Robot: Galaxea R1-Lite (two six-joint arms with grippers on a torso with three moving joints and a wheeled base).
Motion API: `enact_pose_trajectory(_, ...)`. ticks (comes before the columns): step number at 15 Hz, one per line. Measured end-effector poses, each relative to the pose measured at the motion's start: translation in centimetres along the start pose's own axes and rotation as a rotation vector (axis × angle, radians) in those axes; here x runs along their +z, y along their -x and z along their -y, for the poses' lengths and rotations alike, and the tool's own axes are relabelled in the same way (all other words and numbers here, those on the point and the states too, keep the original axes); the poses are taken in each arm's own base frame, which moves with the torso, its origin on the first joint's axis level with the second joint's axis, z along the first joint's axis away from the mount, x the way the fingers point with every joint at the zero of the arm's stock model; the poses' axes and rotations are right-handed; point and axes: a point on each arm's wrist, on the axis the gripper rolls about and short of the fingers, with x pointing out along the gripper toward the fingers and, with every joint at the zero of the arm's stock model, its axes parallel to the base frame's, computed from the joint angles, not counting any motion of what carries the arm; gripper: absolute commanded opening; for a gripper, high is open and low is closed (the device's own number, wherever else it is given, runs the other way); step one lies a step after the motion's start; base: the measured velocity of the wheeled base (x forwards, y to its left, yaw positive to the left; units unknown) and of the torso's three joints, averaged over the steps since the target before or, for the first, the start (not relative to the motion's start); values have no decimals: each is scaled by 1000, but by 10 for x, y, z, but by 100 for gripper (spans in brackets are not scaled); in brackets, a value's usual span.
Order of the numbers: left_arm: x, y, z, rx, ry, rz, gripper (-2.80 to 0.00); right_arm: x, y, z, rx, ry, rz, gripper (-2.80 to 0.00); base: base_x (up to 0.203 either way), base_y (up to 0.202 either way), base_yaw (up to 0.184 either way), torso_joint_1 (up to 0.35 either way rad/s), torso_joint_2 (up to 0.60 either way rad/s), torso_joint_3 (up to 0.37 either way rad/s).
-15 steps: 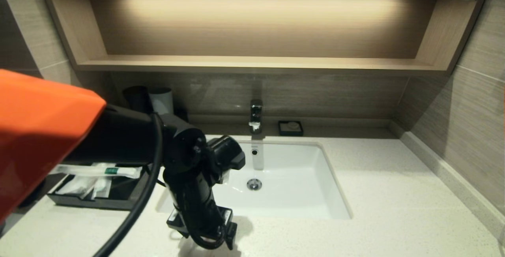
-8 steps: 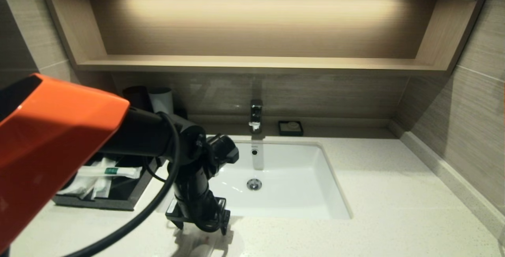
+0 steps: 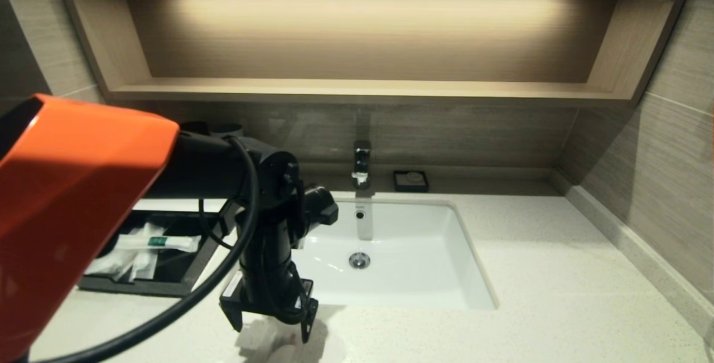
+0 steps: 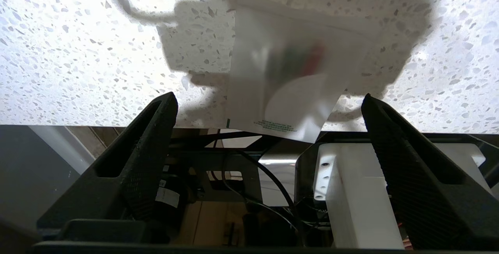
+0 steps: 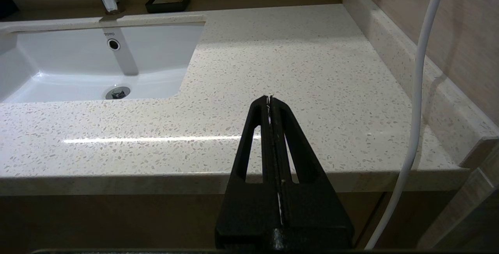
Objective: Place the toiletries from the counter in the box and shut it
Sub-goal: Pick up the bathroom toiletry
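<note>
A flat translucent pouch with red-green print [image 4: 288, 74] lies on the speckled counter [image 3: 558, 296] at its front edge, one corner hanging past it. It also shows in the head view [image 3: 274, 345]. My left gripper [image 3: 269, 329] points down just above it, open, with the pouch between the wide-spread fingers [image 4: 156, 129] and untouched. The black box [image 3: 139, 288] stands at the left with its drawer pulled out. In the drawer lie a slim packet with a green band [image 3: 159, 242] and other white packets [image 3: 120, 262]. My right gripper [image 5: 269, 98] is shut and empty, off the counter's front right.
The white sink [image 3: 424, 274] with its faucet [image 3: 361, 163] is set in the middle of the counter. A small black soap dish [image 3: 411, 180] sits behind it. A black cup [image 3: 195, 127] and a white cup [image 3: 228, 127] peek from behind my left arm. A wooden shelf [image 3: 357, 90] runs above.
My left gripper has shifted a little to the left along the counter's front edge, and the arm has swung. The pouch beneath it shows more clearly. The drawer's contents have not moved.
</note>
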Motion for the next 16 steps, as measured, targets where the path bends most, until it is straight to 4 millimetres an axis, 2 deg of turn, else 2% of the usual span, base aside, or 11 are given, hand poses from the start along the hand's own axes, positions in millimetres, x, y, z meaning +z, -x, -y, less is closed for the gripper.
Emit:
enact_pose_trajectory(6,12,-15,6,-20,-1,40,0,0,0,0,0,0,0,-280,0,0,0,0,0,0)
enact_pose_trajectory(16,6,-21,6,-1,2,-3,0,0,0,0,0,0,0,-280,0,0,0,0,0,0)
